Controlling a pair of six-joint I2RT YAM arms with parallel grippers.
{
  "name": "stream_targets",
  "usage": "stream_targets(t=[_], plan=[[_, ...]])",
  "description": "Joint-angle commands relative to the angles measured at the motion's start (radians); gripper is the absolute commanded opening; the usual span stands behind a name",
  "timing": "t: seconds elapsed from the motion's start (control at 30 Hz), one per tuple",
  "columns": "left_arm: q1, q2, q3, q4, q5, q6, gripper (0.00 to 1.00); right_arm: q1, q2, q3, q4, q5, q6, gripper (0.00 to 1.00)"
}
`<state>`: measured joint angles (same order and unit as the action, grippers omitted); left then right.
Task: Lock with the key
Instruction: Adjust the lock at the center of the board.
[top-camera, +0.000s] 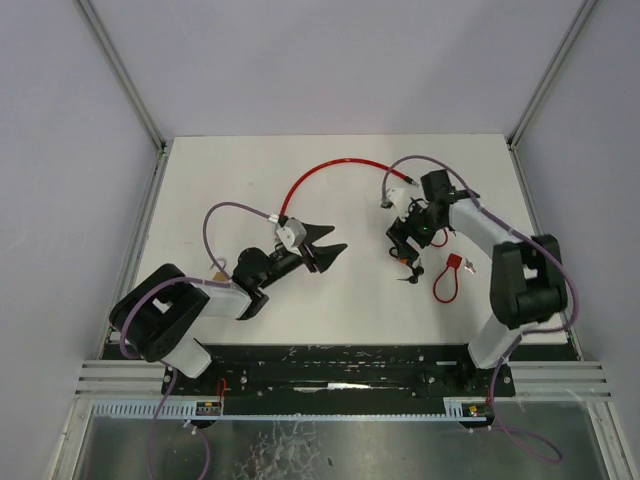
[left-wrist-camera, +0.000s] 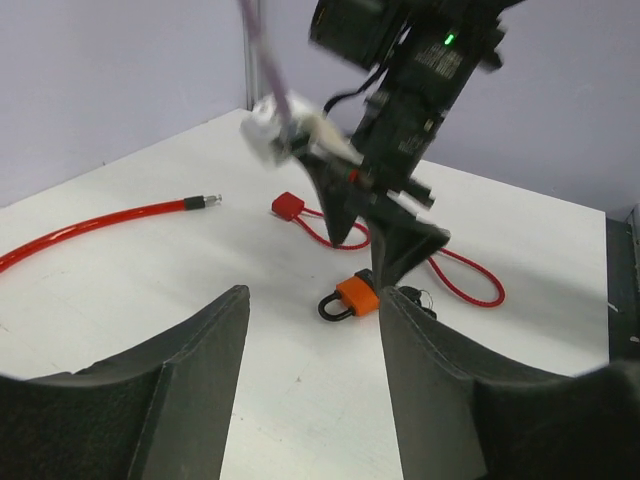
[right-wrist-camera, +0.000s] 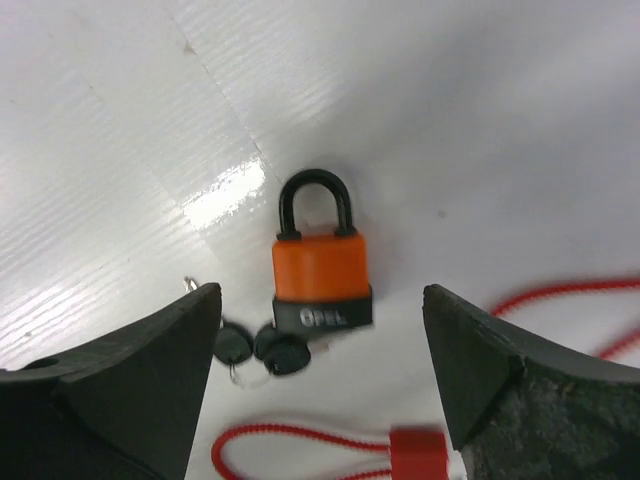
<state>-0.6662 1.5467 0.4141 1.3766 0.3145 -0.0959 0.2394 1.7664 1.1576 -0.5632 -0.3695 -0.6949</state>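
Note:
An orange padlock (right-wrist-camera: 320, 268) with a black base and a black shackle lies flat on the white table, both shackle legs down in the body. Two black-headed keys (right-wrist-camera: 265, 348) on a ring lie against its base; whether a blade sits in the keyhole I cannot tell. My right gripper (right-wrist-camera: 318, 298) hangs open just above the padlock, one finger on each side, holding nothing. My left gripper (left-wrist-camera: 315, 300) is open and empty, raised well over the table and pointing at the padlock (left-wrist-camera: 354, 296) from a short way off. From above, the left gripper (top-camera: 338, 238) and right gripper (top-camera: 405, 252) face each other.
A long red cable (top-camera: 335, 170) arcs across the back of the table, its metal end (left-wrist-camera: 205, 202) lying free. A thin red cord loop (top-camera: 445, 280) with a red tag (left-wrist-camera: 287, 205) lies just right of the padlock. Grey walls close in the table.

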Motion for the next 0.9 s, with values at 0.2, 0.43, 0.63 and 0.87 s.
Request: stream_targets(t=[0.2, 0.43, 0.63, 0.87], plan=[[0.077, -0.104, -0.009, 0.13, 0.095, -0.315, 0.9, -0.2, -0.623, -0.134, 0.12, -0.222, 0.043, 0.87], [0.151, -0.362, 0.161, -0.465, 0.064, -0.493, 1.0, -0.299, -0.992, -0.283, 0.35, -0.23, 0.373, 1.0], [0.152, -0.44, 0.525, -1.14, -0.074, -0.402, 1.0, -0.305, -1.023, -0.169, 0.26, -0.114, 0.546, 1.0], [0.139, -0.512, 0.6, -1.265, -0.12, -0.415, 1.0, -0.305, -1.06, -0.089, 0.202, -0.194, 0.547, 1.0]])
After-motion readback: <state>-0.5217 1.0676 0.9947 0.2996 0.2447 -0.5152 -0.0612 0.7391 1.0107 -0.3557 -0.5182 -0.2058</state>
